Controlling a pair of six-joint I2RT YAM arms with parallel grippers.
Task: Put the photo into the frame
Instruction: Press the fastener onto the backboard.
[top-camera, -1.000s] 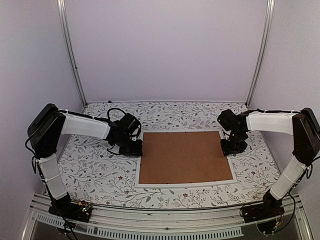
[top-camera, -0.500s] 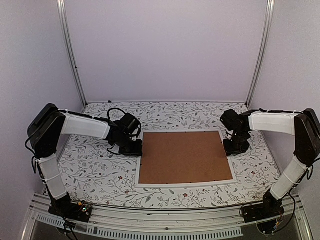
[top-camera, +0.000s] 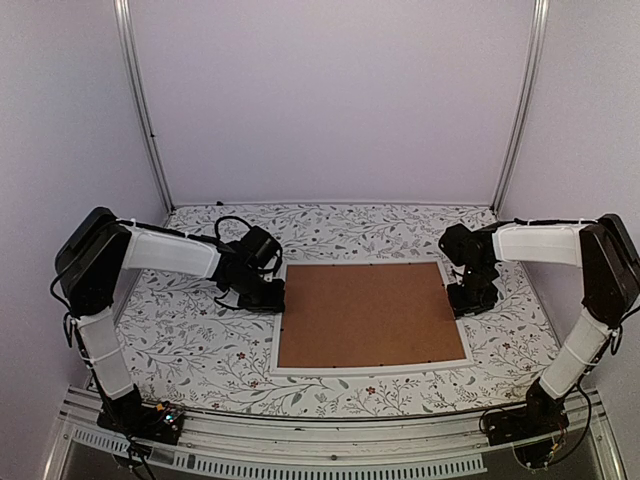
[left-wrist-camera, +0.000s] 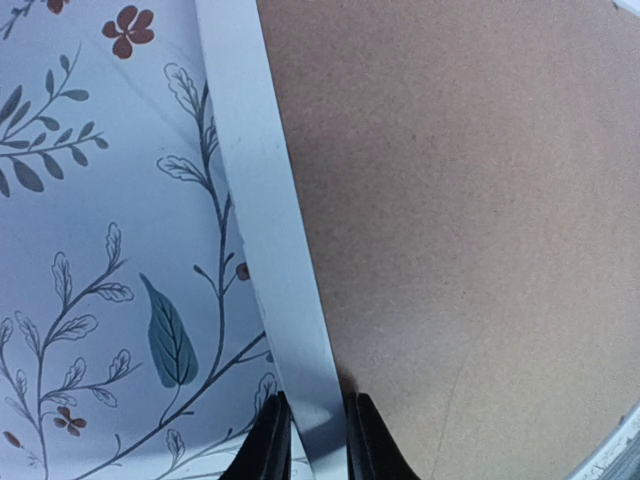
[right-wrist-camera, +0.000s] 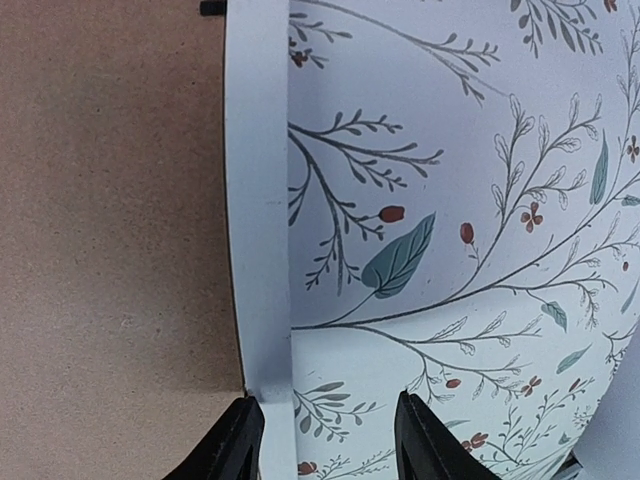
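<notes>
Frame (top-camera: 372, 368) | left gripper (left-wrist-camera: 315, 437) pinches left border | right gripper (right-wrist-camera: 328, 437) half-open astride right border | face-down, long axis left–right

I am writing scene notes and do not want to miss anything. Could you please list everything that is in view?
frame: one, white border, flat at the table's middle, back side up.
board: one, brown, inside the frame.
cloth: one, white with leaves and red flowers, covering the table.
poles: two, silver, at the back corners.
left gripper: one, black, shut on the frame's left border.
right gripper: one, black, open, astride the frame's right border.
</notes>
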